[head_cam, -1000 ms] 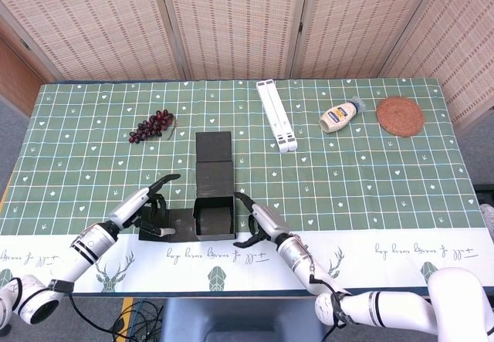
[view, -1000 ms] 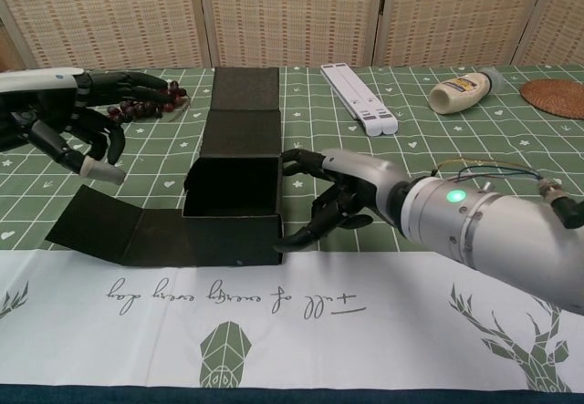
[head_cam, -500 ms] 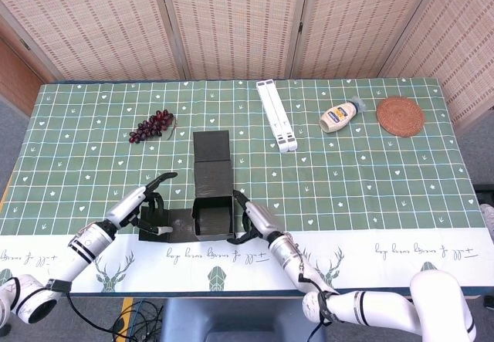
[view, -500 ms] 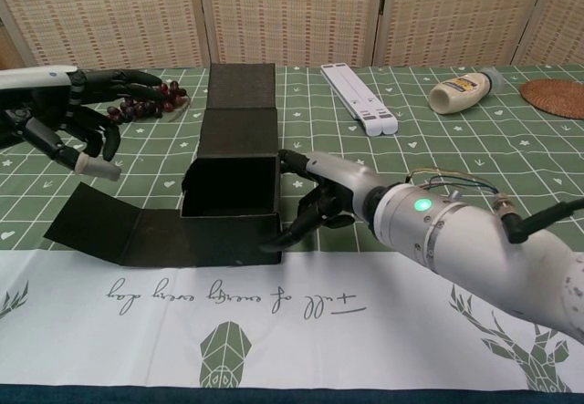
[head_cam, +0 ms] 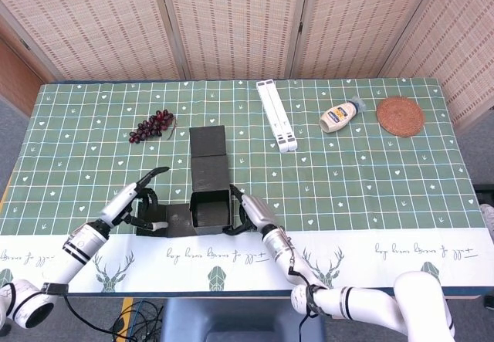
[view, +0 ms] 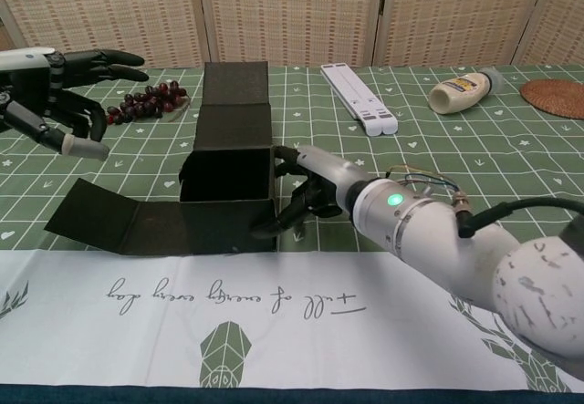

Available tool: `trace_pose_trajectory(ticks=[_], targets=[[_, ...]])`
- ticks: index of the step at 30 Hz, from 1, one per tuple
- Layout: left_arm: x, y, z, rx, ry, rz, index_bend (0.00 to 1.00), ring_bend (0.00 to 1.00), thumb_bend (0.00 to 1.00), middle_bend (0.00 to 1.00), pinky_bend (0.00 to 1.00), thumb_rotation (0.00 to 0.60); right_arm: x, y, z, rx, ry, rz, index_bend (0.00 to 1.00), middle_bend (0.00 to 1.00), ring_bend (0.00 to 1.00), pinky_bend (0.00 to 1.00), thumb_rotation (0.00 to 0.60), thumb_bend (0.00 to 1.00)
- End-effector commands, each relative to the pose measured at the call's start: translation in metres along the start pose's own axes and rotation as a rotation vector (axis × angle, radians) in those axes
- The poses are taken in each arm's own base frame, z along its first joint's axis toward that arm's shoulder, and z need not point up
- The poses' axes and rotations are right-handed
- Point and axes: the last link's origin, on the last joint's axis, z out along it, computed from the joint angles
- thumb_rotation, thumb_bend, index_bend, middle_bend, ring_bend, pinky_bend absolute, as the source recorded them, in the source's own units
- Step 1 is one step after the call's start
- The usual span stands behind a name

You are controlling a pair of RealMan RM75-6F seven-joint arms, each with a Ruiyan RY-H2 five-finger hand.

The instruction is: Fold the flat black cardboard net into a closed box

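The black cardboard net lies near the table's front edge, partly folded. Its middle walls stand up as an open tray. A long panel runs away toward the far side, and a left flap slopes down to the cloth. My right hand is at the tray's right wall, fingers spread and touching that wall and its lower front corner. My left hand hovers open over the left flap, fingers extended, holding nothing.
A bunch of dark grapes lies behind the left hand. A white folded stand, a mayonnaise bottle and a woven coaster sit at the far right. The white strip of the tablecloth runs along the front.
My right hand has pushed in against the tray's right wall, and the net has slid slightly left. The left hand has drawn back to the left, away from the tray.
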Motion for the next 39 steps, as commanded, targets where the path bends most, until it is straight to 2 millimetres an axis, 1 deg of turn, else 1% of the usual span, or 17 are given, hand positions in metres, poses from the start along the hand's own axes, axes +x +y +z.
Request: trace_pose_trajectory(ticks=[1,3,6,10,16,20,23,27,35,39], targets=[[0.004,0.001,-0.003,-0.008,0.032,-0.009,0.07,0.56,0.09,0.07,0.7,0.6,0.005,-0.003,0.005,0.003,0.028,0.03,0.21,0.36,0.74,1.0,0.6,0.41],[0.007,0.003,-0.005,-0.02,0.068,-0.021,0.07,0.56,0.09,0.07,0.7,0.6,0.011,-0.004,0.006,0.008,0.044,0.057,0.23,0.38,0.74,1.0,0.6,0.44],[0.013,0.004,-0.007,-0.042,0.127,-0.018,0.07,0.56,0.09,0.07,0.7,0.6,0.024,-0.005,0.003,0.018,0.068,0.12,0.24,0.39,0.75,1.0,0.6,0.45],[0.02,0.001,-0.01,-0.059,0.221,-0.013,0.07,0.56,0.09,0.07,0.7,0.6,0.043,-0.007,-0.004,0.041,0.09,0.266,0.24,0.39,0.75,1.0,0.6,0.47],[0.032,-0.01,-0.02,-0.065,0.41,0.001,0.07,0.56,0.09,0.07,0.7,0.6,0.086,-0.01,-0.027,0.127,0.125,0.485,0.24,0.39,0.75,1.0,0.6,0.47],[0.038,-0.018,-0.023,-0.042,0.485,-0.014,0.07,0.56,0.09,0.07,0.7,0.6,0.104,-0.012,-0.039,0.183,0.15,0.594,0.24,0.39,0.75,1.0,0.6,0.47],[0.039,-0.024,-0.021,0.005,0.501,-0.012,0.05,0.56,0.09,0.07,0.7,0.6,0.109,-0.014,-0.047,0.216,0.139,0.648,0.25,0.4,0.75,1.0,0.6,0.48],[0.033,-0.026,-0.013,0.027,0.489,-0.015,0.04,0.56,0.09,0.07,0.7,0.6,0.107,-0.015,-0.054,0.248,0.117,0.673,0.25,0.4,0.75,1.0,0.6,0.48],[0.014,-0.013,0.016,-0.027,0.458,-0.022,0.03,0.56,0.09,0.07,0.7,0.6,0.094,-0.016,-0.051,0.26,0.084,0.663,0.25,0.4,0.75,1.0,0.6,0.48],[0.006,-0.003,0.024,-0.07,0.459,-0.046,0.03,0.56,0.09,0.07,0.7,0.6,0.09,-0.017,-0.048,0.262,0.08,0.65,0.25,0.4,0.75,1.0,0.6,0.49]])
